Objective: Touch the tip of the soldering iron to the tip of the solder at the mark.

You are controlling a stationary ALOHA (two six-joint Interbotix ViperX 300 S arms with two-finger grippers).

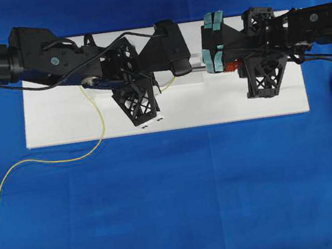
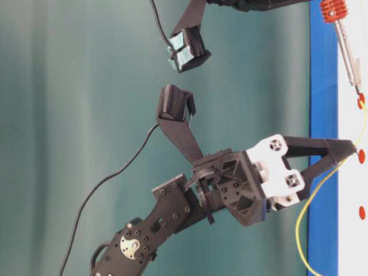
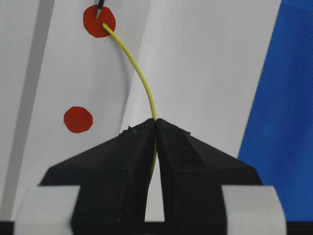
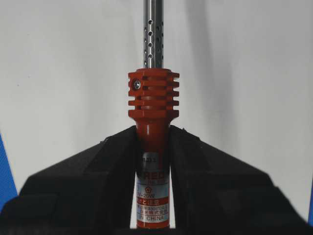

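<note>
1. Left gripper (image 3: pixel 155 128) clamps the solder (image 3: pixel 142 78); its free end lies ahead on a red mark (image 3: pixel 99 21).
2. Right gripper (image 4: pixel 152 147) pinches the soldering iron (image 4: pixel 152 112); tip of the soldering iron (image 3: pixel 100 7) meets that mark.

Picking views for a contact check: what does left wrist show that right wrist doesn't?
Only the left wrist view: the left gripper shut on the solder, the wire's free end lying on the upper red mark, the tip of the soldering iron at that same mark, a second red mark, and the blue cloth.

Only the right wrist view: the right gripper shut on the soldering iron, its finned red collar, perforated metal shaft and printed label.

Both: the white board beneath, and closed black jaws.
</note>
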